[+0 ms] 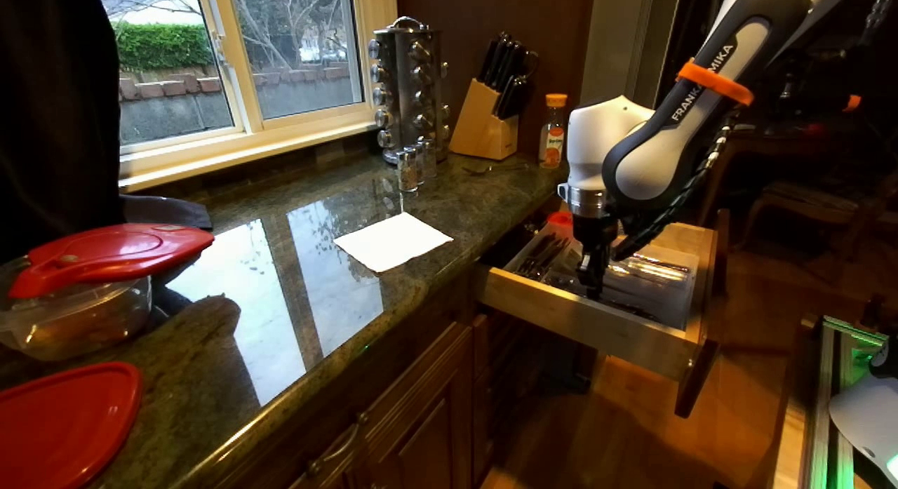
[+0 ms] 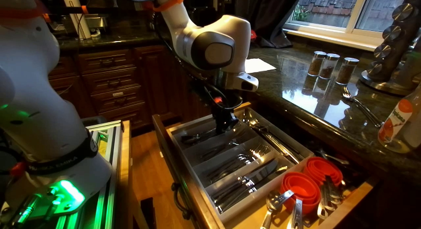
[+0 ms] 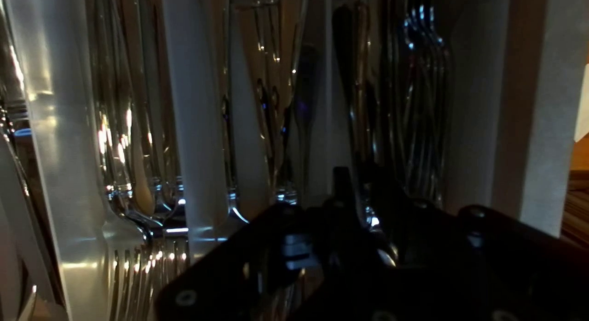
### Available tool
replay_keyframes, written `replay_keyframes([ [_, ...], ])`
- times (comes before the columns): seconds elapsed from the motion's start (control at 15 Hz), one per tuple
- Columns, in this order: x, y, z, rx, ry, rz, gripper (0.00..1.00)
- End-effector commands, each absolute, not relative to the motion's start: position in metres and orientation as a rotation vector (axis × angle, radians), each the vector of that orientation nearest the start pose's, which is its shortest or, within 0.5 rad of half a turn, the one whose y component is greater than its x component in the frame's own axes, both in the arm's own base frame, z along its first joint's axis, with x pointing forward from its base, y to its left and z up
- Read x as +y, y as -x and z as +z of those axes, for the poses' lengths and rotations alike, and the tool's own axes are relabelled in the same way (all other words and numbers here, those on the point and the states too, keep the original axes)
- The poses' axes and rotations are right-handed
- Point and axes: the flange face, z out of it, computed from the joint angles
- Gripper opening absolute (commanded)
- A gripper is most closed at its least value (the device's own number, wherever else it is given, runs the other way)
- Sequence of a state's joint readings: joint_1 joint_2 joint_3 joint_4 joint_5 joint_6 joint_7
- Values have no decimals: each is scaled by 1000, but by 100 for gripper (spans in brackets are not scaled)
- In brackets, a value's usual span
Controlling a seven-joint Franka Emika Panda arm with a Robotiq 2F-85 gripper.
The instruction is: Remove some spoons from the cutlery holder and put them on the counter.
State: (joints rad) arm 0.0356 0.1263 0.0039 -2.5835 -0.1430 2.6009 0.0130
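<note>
Spoons [image 3: 362, 44], so far as the gloom lets one tell, lie straight below the tool [image 1: 594, 289], in one compartment of the pale cutlery holder [image 2: 251, 198]; handles show, while the bowls are hidden by the tool. Its fingers [image 3: 342, 185] stand close together among the metal, and whether they grip a piece I cannot tell. Two dividers [image 3: 195, 104] over from the tool lie forks [image 3: 147, 265], and past one more, knives [image 2: 264, 171]; farther off in the same drawer [image 1: 589, 327] sit red measuring cups [image 2: 301, 186].

Above the tool, the arm [image 1: 645, 152] holds its wrist upright, aiming straight down; from there the forearm slants up and away through an orange band [image 1: 715, 82], with "FRANKA" and "MIKA" legible beside it.

Beside the tool, past the drawer's edge, runs the dark, glossy countertop [image 1: 189, 377]. On it are a white sheet [image 1: 393, 242], three spice jars [image 2: 329, 66], silverware [image 2: 361, 107] with fork tines showing, and a bottle [image 2: 396, 117] labelled "Tropicana". Across the drawer from the countertop, farther from the tool, stands the arm's base [image 2: 75, 176] with a green light [image 2: 70, 191], its dark collar [image 2: 79, 158] printed "EMIKA". Behind the tool in an exterior view, a pale label [image 2: 117, 94] on a cabinet [image 2: 154, 68] is too small to read.
</note>
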Motion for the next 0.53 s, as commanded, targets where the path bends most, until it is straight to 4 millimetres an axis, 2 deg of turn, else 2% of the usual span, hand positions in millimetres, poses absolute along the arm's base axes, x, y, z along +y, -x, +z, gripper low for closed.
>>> replay_keyframes([
  [0.0,16,-438,196,-251,3201,140,17],
  [0.13,16,-440,196,-255,3198,139,12],
  [0.2,15,-441,195,-254,3195,145,14],
  [0.27,14,-442,194,-252,3195,147,11],
  [0.47,12,-443,192,-244,3183,155,17],
])
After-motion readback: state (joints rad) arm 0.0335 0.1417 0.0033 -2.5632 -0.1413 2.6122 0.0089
